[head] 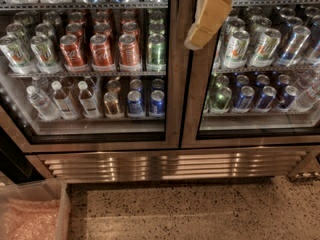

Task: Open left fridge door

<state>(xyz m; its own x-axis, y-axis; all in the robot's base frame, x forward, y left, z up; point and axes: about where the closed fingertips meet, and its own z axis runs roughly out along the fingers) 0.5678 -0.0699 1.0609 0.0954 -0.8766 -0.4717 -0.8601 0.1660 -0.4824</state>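
Observation:
The fridge point(170, 164) fills the view, a two-door steel cooler with glass fronts. The left fridge door point(95, 64) is closed; red cans, a green can and clear water bottles show through its glass. The right door point(260, 64) is closed too and shows green-and-white and blue cans. My gripper point(206, 21) hangs from the top of the view as a cream-coloured block, in front of the steel strip where the two doors meet, at the height of the upper can shelf.
A louvred steel grille point(170, 165) runs along the fridge base. Speckled floor point(200, 209) lies in front. A clear plastic bin with pink wrap point(30, 214) stands at the bottom left corner.

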